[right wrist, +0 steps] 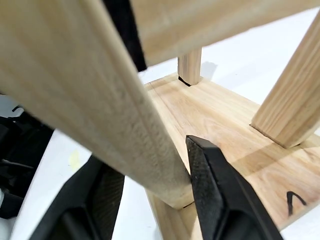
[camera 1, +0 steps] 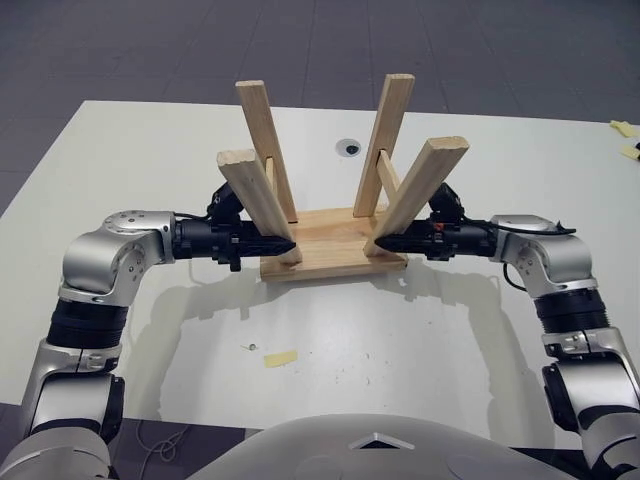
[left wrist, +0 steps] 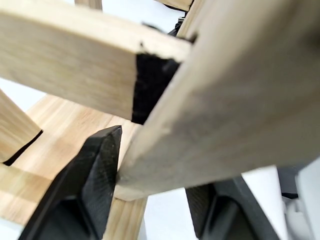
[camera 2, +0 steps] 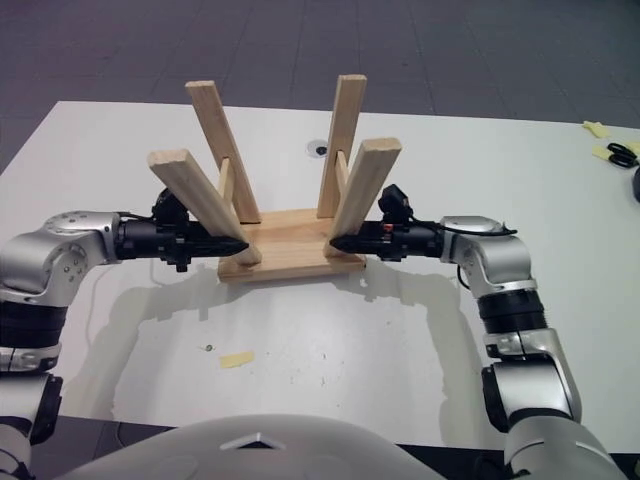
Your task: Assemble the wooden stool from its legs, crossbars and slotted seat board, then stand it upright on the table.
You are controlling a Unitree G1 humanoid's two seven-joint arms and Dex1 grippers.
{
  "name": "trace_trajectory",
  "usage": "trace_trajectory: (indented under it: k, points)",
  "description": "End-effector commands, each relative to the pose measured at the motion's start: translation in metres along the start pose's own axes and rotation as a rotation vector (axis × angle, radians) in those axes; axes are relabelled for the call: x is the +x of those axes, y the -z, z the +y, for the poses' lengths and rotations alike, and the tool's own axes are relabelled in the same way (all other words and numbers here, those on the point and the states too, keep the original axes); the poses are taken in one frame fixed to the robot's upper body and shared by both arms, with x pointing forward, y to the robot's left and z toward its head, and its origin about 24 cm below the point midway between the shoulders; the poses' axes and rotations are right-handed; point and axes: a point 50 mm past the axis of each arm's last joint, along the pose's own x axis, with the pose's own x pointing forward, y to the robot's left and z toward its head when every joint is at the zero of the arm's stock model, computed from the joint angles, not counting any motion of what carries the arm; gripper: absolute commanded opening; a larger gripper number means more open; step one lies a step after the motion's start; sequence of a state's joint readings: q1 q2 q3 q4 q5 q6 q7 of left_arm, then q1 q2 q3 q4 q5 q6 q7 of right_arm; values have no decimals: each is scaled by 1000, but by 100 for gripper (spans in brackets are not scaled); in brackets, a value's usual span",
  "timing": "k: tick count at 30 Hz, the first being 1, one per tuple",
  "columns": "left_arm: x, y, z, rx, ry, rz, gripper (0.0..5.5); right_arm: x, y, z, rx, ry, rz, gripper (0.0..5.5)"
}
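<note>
The wooden stool is held upside down over the table's middle, its slotted seat board (camera 1: 330, 250) up off the surface and its legs splaying upward. Short crossbars (camera 1: 271, 176) join the near and far legs on each side. My left gripper (camera 1: 286, 246) is shut on the base of the near left leg (camera 1: 250, 195), with a black finger (left wrist: 95, 170) on either side of the wood. Across from it, my right gripper (camera 1: 375, 243) is shut on the base of the near right leg (camera 1: 420, 185), its finger (right wrist: 220, 190) pressed against that leg (right wrist: 85, 85) just above the seat board (right wrist: 225, 125).
A scrap of yellow tape (camera 1: 279, 358) and a tiny object (camera 1: 250, 347) lie on the white table in front of the stool. Behind it is a round cable hole (camera 1: 349, 148). Yellow scraps (camera 1: 622, 128) and scissors (camera 2: 622, 152) sit at the far right edge.
</note>
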State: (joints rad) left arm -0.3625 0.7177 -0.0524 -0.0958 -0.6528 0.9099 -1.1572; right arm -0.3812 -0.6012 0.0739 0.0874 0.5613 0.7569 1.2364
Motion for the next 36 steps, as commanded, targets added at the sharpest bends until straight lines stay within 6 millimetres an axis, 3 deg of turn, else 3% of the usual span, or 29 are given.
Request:
trace_trajectory:
  k: [1, 4, 8, 12, 19, 23, 27, 30, 32, 36]
  points:
    - [8, -6, -9, -188, 66, -109, 167, -6, -4, 32, 184, -82, -106, 178]
    - [10, -11, -2, -305, -36, -189, 155, -11, -18, 46, 283, -99, -239, 156]
    - [12, -21, 5, -392, -172, -246, 148, -10, -22, 51, 318, -13, -311, 133]
    - [3, -25, 9, -388, -237, -297, 244, -18, -23, 35, 330, 135, -359, 132]
    - [-49, -37, 12, -227, -369, -542, 367, -53, -22, 14, 259, 333, -421, 253]
    - [-62, -28, 0, 25, -445, -443, 444, -80, -17, 19, 140, 402, -409, 328]
    - [-42, -8, -7, 378, -334, -134, 509, -99, -2, 39, -42, 355, -231, 390]
    - [-34, -1, 2, 582, -282, 28, 540, -108, 6, 37, -157, 338, -62, 439]
    - [-28, -2, 10, 638, -265, 62, 540, -106, 10, 35, -205, 308, 4, 470]
    - [-11, -1, 23, 696, -202, 91, 540, -78, 23, 30, -282, 206, 59, 528]
